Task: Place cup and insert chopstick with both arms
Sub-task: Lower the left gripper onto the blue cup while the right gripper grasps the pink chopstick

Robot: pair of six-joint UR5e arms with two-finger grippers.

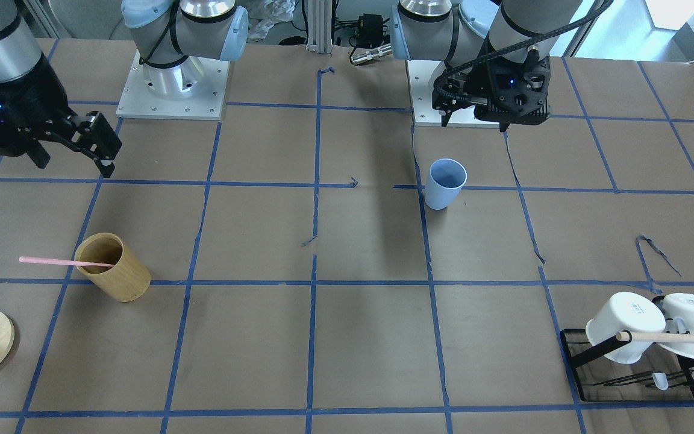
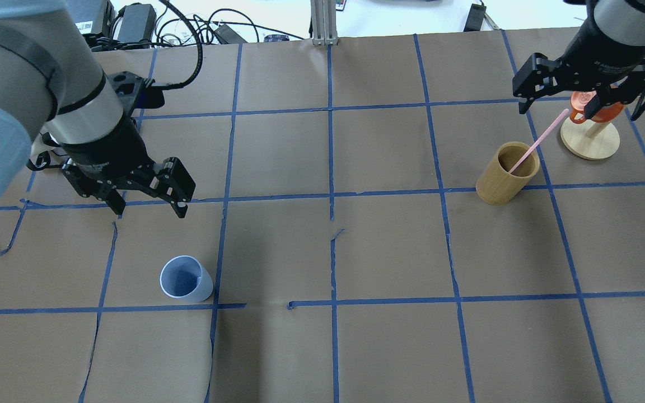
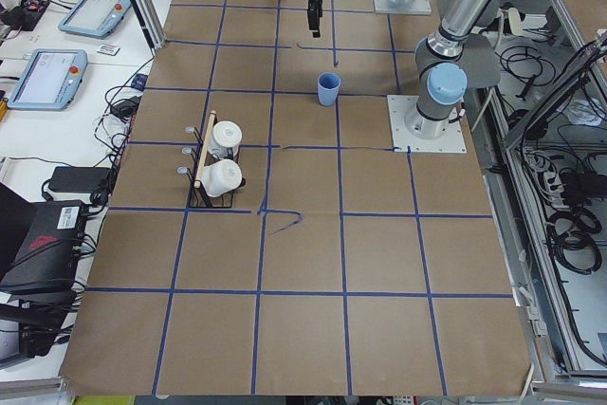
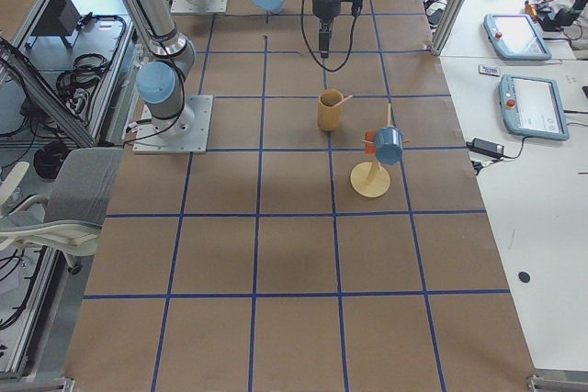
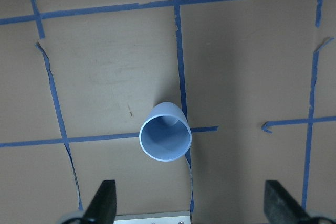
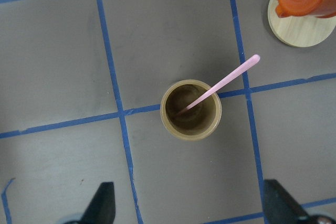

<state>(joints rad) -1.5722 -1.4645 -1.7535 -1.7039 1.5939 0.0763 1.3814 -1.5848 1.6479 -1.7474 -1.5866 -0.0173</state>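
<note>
The light-blue cup [image 1: 445, 182] stands upright on the table, also in the overhead view [image 2: 186, 278] and the left wrist view [image 5: 165, 138]. My left gripper [image 2: 149, 208] hovers above it, toward the robot's side, open and empty. One pale-pink chopstick [image 2: 538, 143] leans inside the tan wooden cup [image 2: 507, 173], its top sticking out over the rim; it also shows in the right wrist view [image 6: 220, 85]. My right gripper [image 2: 556, 107] is above and beyond the wooden cup [image 6: 190, 109], open and empty. In the front view my left gripper [image 1: 473, 119] and right gripper [image 1: 73, 163] hold nothing.
A black rack [image 1: 576, 355] with two white mugs [image 1: 624, 325] and a beige wooden rod [image 1: 678, 339] stands at the robot's far left. A round wooden stand [image 2: 588, 140] with an orange cup [image 2: 585, 106] sits next to the wooden cup. Blue tape lines grid the brown table.
</note>
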